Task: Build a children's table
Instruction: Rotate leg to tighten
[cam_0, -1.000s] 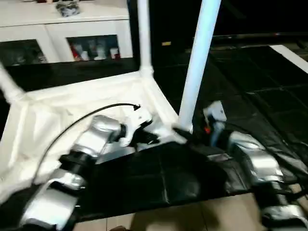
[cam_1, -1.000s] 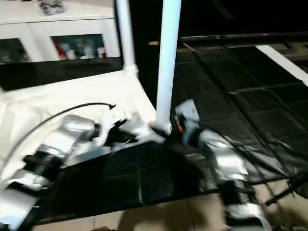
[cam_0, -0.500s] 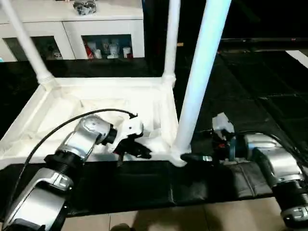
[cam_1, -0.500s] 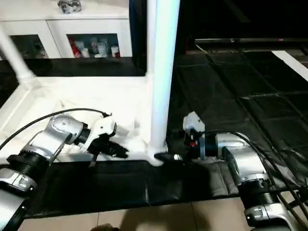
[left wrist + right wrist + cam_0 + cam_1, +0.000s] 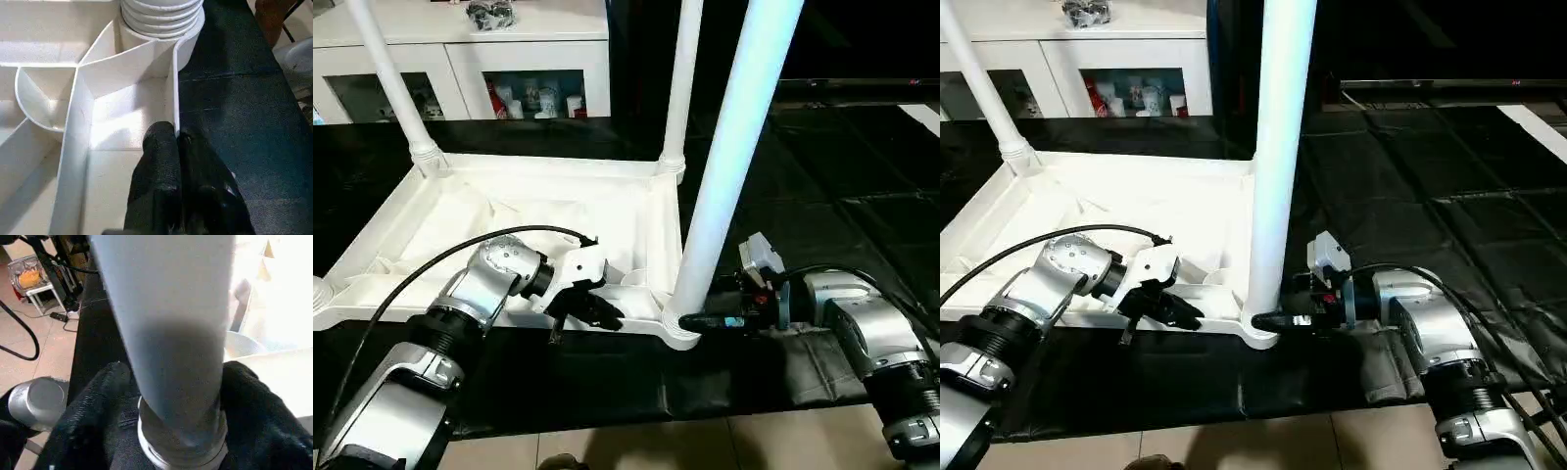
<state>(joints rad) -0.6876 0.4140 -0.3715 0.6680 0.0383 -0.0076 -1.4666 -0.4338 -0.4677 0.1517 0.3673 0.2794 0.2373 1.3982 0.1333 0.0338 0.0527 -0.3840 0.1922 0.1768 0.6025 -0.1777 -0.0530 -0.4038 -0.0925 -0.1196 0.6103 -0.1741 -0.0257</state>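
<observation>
**Children's table upside down on the black mat, one arm on each side of the near corner**

Children's table, a white plastic square top (image 5: 558, 211) with ribbed underside, lies upside down on the black floor mat (image 5: 822, 215) in front of me, before the white cabinet with glass doors (image 5: 460, 59).

At the far left corner a long tapered white tube leg (image 5: 396, 93) stands upright in its round socket. A second white leg (image 5: 680, 83) stands at the far right corner.

My left gripper (image 5: 597, 311) is at the near rim of the top, left of the near right corner. In the left wrist view its two black fingers (image 5: 164, 181) are pressed together on the thin white rim wall (image 5: 174, 88), which runs between them toward the round ribbed corner socket (image 5: 161, 19). A black cable (image 5: 460, 257) arcs over my silver left forearm (image 5: 460, 313).

At the near right corner, the nearest white tube leg (image 5: 734, 147) stands upright in its socket (image 5: 680, 331). My right gripper (image 5: 700, 321) reaches level to the base of this leg from the right. In the right wrist view its black fingers (image 5: 93, 416) sit on both sides of the leg's base (image 5: 181, 382), very close to it, but I cannot tell if they really press on it. My silver right forearm (image 5: 867, 338) lies over the mat.
</observation>
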